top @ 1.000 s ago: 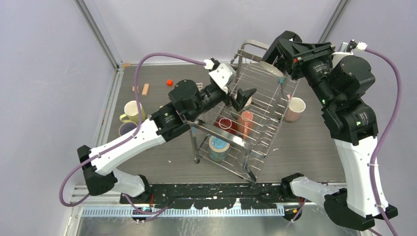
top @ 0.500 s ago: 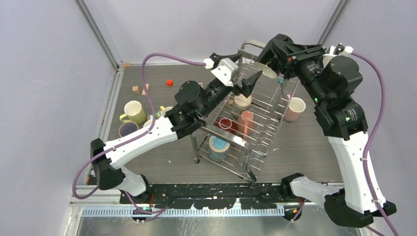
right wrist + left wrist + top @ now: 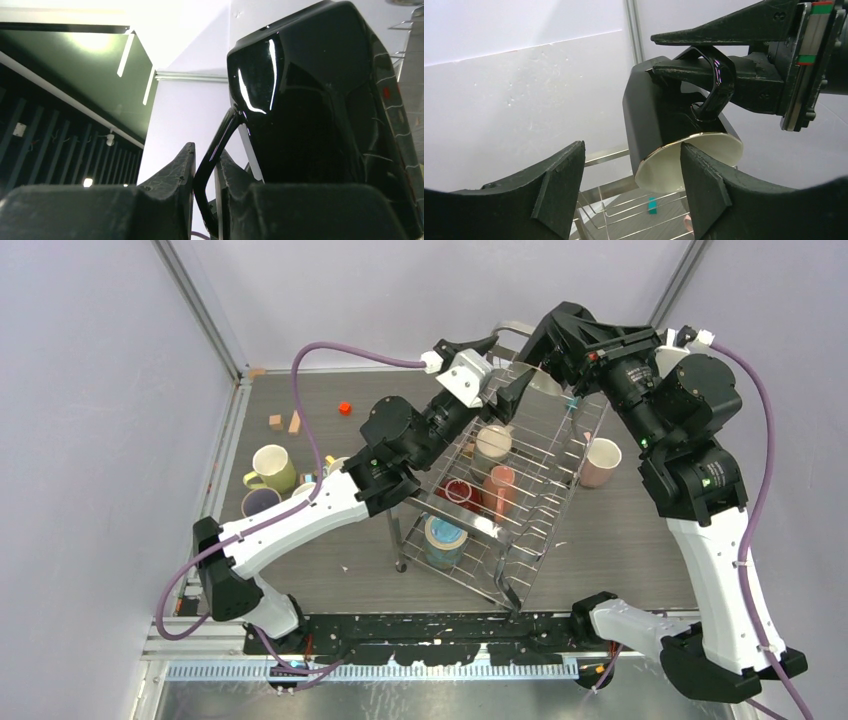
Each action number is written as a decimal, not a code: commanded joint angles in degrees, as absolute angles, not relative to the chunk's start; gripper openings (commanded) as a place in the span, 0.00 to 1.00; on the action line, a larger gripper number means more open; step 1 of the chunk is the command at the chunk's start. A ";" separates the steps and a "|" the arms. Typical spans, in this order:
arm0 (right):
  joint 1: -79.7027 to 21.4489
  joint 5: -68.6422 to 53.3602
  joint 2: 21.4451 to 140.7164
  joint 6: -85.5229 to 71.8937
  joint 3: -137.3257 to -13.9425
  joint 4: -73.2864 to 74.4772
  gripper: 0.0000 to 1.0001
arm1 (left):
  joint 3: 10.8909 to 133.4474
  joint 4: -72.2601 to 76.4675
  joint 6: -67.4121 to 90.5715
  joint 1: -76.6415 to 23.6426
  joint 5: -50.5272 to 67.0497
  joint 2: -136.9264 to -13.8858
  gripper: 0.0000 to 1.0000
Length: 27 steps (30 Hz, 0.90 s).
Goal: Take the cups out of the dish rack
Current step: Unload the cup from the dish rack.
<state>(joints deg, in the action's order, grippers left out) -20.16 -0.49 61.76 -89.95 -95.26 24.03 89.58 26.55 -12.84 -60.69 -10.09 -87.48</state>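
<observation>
Black mug [image 3: 659,115] hung by its handle [image 3: 716,85], facing the spread left fingers [image 3: 559,185].
Right fingers [image 3: 182,170] pinch the handle, holding the mug above the dish rack's [image 3: 520,490] 12 o'clock end. From the left fingers it lies at 1 o'clock, mouth toward them and axis tilted. The left wrist view and the overhead view both show the pale interior.

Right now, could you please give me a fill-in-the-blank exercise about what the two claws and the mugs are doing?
1. The right claw is shut on the black mug's ____.
2. The left claw has its jaws ____ near that mug's rim.
3. The yellow mug sits on the table, ____ the dish rack, not inside it.
Missing words: handle; open; outside.
</observation>
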 commanded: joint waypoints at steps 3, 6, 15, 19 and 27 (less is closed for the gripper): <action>-21.55 -2.31 60.23 -92.98 -98.12 11.83 0.01 | 92.23 28.47 -14.94 -60.91 -10.90 -88.84 0.68; -23.38 -1.67 60.56 -93.30 -98.14 10.91 0.01 | 92.58 28.71 -15.19 -60.84 -11.25 -88.88 0.66; -29.68 2.44 61.59 -92.40 -96.56 8.14 0.01 | 93.07 30.84 -15.67 -60.90 -13.89 -88.99 0.55; -30.86 3.75 61.52 -91.73 -95.69 8.01 0.01 | 92.30 32.46 -16.35 -60.86 -15.88 -88.04 0.47; -32.27 5.56 61.15 -91.02 -93.82 6.97 0.01 | 92.23 32.65 -16.31 -60.82 -18.62 -85.83 0.02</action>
<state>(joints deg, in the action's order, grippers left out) -31.62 3.66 62.28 -92.33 -93.78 15.51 91.46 27.33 -17.32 -60.66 -15.75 -88.58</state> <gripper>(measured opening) 0.225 0.148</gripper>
